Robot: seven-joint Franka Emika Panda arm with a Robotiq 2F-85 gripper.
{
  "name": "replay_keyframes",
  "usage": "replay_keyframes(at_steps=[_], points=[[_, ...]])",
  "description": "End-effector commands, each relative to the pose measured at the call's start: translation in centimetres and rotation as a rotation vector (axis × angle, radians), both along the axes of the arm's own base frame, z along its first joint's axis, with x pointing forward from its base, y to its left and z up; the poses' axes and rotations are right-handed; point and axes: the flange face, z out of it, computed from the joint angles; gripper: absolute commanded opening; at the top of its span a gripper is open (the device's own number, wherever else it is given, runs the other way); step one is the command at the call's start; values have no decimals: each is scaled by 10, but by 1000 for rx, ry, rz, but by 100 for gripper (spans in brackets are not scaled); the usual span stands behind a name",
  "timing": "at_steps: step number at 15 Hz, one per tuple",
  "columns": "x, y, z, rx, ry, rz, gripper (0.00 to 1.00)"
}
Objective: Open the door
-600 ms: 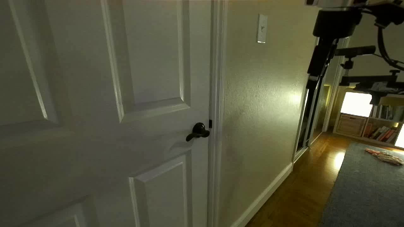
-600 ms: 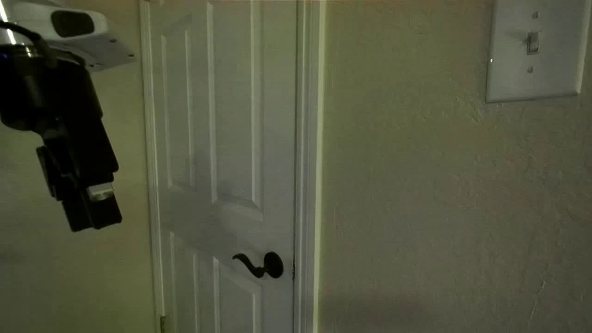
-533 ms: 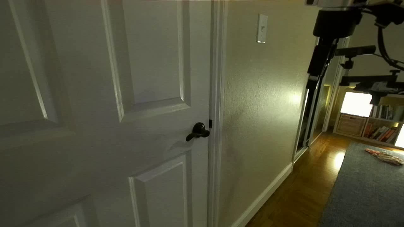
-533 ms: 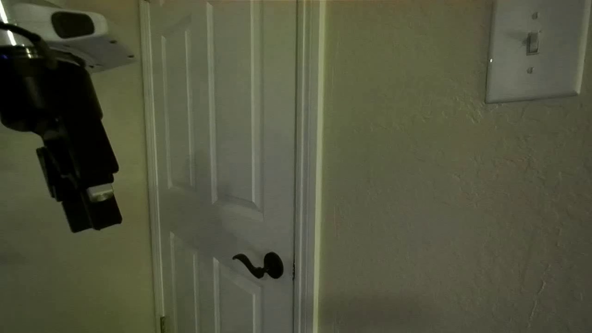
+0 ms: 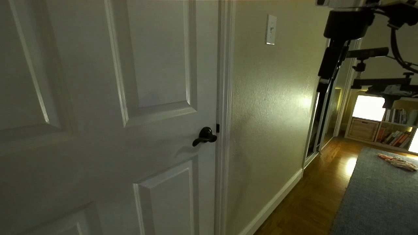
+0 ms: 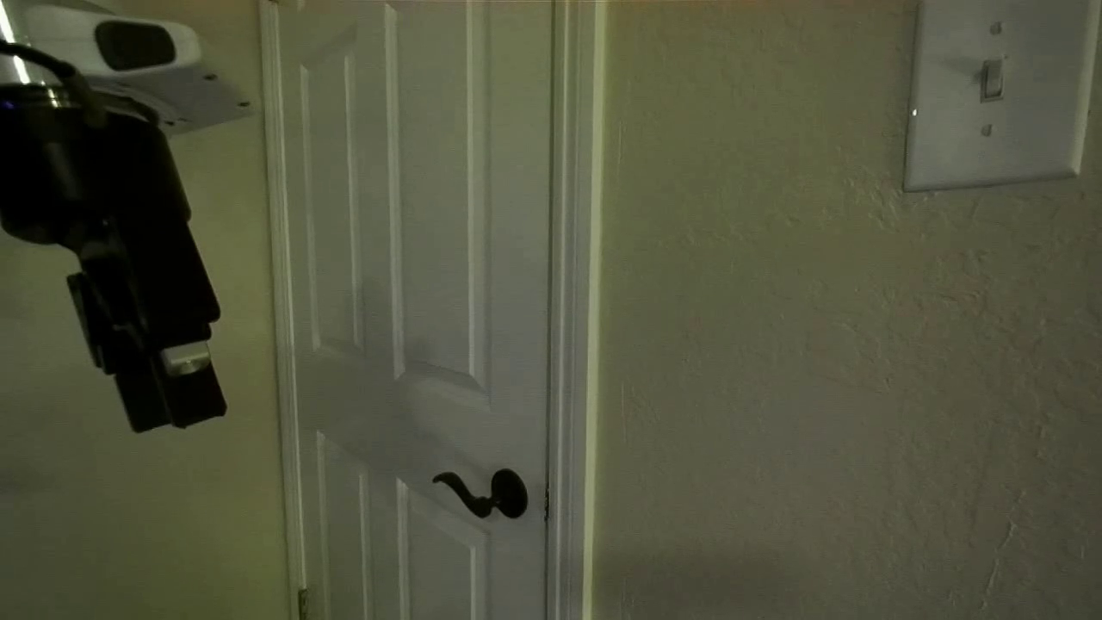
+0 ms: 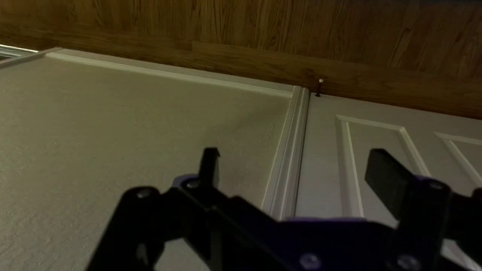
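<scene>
The white panelled door [image 5: 160, 65] stands shut in its frame and shows in both exterior views [image 6: 439, 215]. Its dark lever handle [image 5: 205, 136] sits near the frame side; the lever also shows in an exterior view [image 6: 469, 498]. In the wrist view the lower part of the door [image 7: 320, 150] shows on the right, and the handle is out of view. My gripper [image 7: 293, 156] is open, with its fingers wide apart and nothing between them. In an exterior view my gripper [image 6: 178, 424] hangs pointing down, above the handle's height and apart from door and handle.
The cream wall [image 5: 267, 114] with a light switch [image 5: 271, 29] adjoins the door frame [image 6: 572, 301]. A small door stop [image 7: 319, 87] stands at the door's foot. Wood floor, a blue-grey rug [image 5: 375, 192] and a bookshelf [image 5: 362, 129] lie beyond. A black camera [image 5: 369, 52] shows beside the arm.
</scene>
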Motion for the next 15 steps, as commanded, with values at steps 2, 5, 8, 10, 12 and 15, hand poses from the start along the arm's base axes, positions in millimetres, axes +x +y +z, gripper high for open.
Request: replay_keyframes(at_steps=[2,5,8,10,12,15], points=[[14,14,-18,71,35,-63,100],[39,23,-35,149,45,-173,100],[72,25,-44,204,10,-329,100],[95,25,-47,228,-31,-423,100],[118,29,-46,246,-74,-498,100],[116,28,-48,246,-56,-472,100]])
